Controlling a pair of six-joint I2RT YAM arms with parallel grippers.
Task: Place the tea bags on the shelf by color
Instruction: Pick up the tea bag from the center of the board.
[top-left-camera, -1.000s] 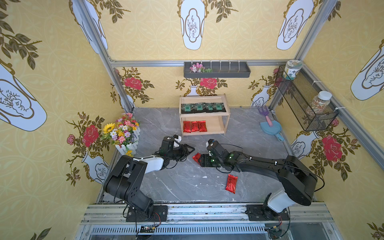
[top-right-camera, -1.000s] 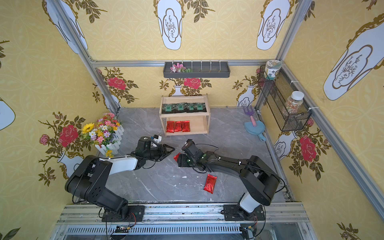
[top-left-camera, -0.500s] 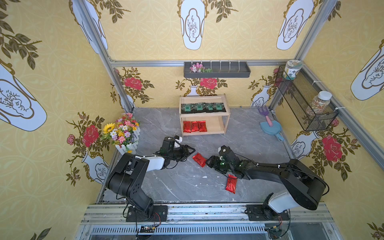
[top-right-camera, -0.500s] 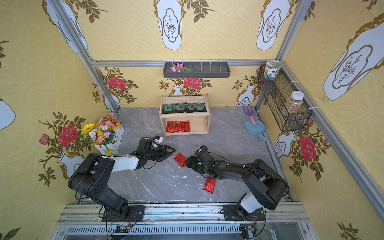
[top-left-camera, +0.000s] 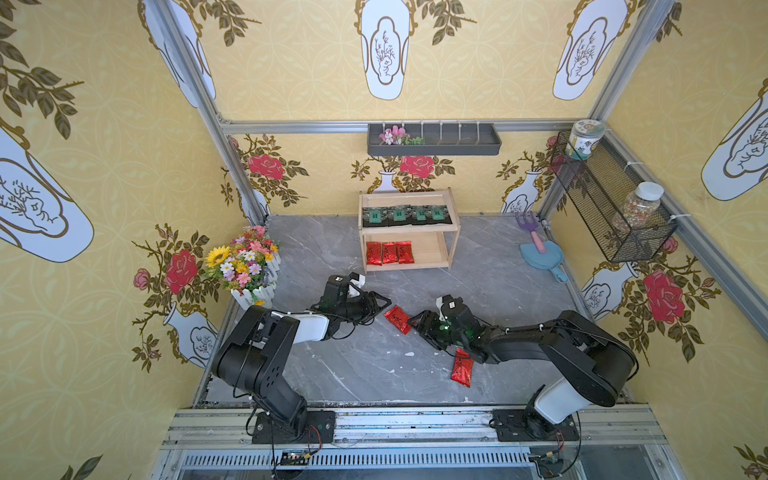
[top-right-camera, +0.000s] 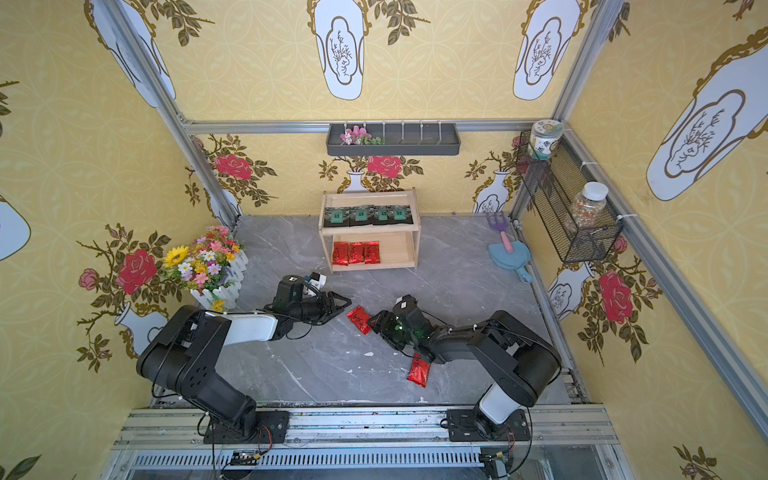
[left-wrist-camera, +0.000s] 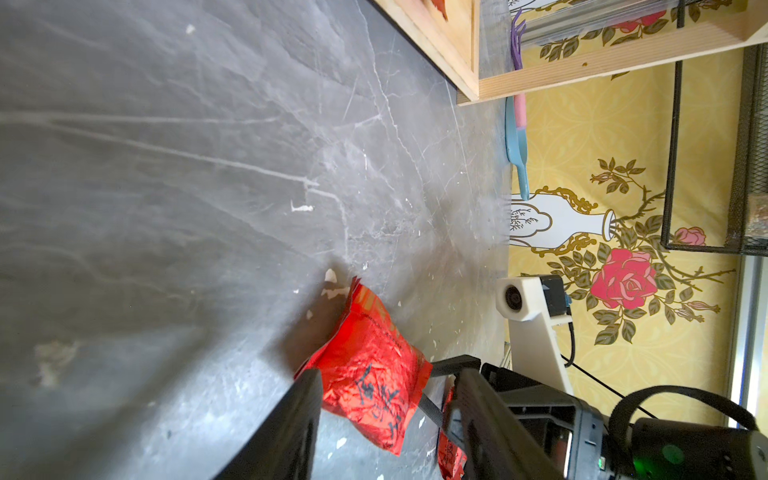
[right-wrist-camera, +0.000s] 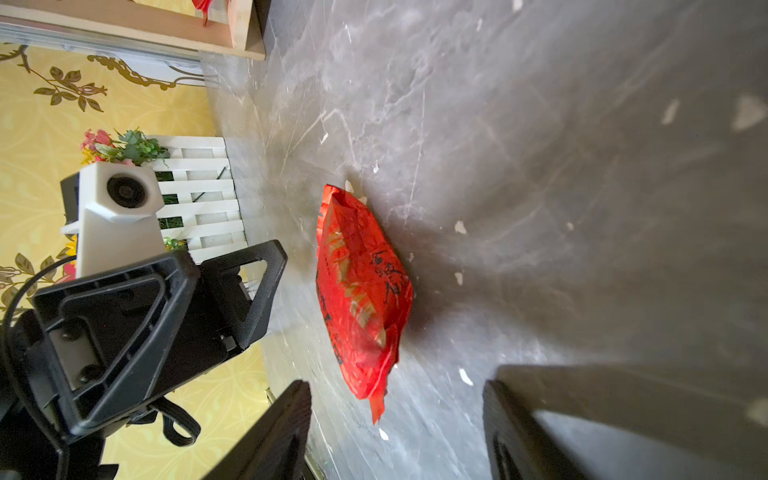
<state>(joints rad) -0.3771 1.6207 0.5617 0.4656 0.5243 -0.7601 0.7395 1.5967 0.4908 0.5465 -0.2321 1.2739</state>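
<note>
Apparently shelf (top-left-camera: 432, 251) holds black sachets (top-left-camera: 405, 215) above, red packets (top-left-camera: 390, 253) below; left claw (left-wrist-camera: 388, 374), right claw (right-wrist-camera: 397, 386) gape.

Black brush-style script is running across the crumpled red foil packet (left-wrist-camera: 370, 374) lying on the desk (left-wrist-camera: 166, 208); its characters are not reading clearly. Black sachets (top-left-camera: 405, 215) on the shelf (top-left-camera: 405, 195) are showing a green window emblem, without legible words. The label on a jar (top-left-camera: 584, 141) is appearing too small to read.
</note>
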